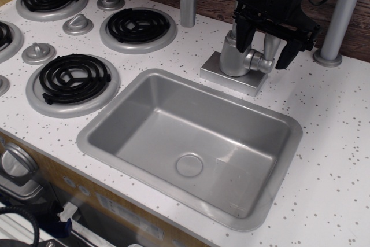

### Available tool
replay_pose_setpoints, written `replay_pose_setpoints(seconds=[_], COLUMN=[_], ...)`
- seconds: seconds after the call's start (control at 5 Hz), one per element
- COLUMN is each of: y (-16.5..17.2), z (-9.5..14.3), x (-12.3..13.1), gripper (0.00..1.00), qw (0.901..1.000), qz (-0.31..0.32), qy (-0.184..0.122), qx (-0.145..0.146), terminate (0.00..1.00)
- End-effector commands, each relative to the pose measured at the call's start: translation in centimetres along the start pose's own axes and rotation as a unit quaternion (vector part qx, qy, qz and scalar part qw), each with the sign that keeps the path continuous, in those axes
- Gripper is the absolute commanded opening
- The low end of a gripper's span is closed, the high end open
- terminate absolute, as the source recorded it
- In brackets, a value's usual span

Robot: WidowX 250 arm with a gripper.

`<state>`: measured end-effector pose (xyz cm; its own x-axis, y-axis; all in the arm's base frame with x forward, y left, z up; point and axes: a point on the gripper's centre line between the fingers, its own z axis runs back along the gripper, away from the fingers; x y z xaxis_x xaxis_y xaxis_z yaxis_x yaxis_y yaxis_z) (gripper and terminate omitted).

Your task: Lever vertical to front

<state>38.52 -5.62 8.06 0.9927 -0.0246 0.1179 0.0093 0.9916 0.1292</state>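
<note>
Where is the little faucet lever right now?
The lever stands upright at the faucet base, behind the sink, upper right of the view. The gripper straddles it, black fingers open either side.

silver sink (115,137), black burner coils (72,76), white speckled counter (341,143)

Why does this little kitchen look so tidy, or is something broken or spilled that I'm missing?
Nothing stands out. The sink is dry and empty, the burners sit flat, and the gripper straddles the upright lever at the faucet base, fingers on both sides.
</note>
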Motion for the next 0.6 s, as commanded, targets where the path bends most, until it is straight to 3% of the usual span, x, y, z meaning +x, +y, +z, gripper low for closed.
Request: replay_pose_setpoints(seconds=[0.0, 0.2, 0.4], y=[0.0, -0.2, -0.2], z=[0.0, 0.3, 1.0], x=[0.0, 0.7, 1.5], gripper=[1.00, 1.00, 1.00], qw=[1.0000, 0.9995, 0.9969], qz=[0.000, -0.003, -0.015], qy=[0.000, -0.028, -0.075], qx=[0.000, -0.016, -0.018], terminate=[0.00, 0.00, 0.00])
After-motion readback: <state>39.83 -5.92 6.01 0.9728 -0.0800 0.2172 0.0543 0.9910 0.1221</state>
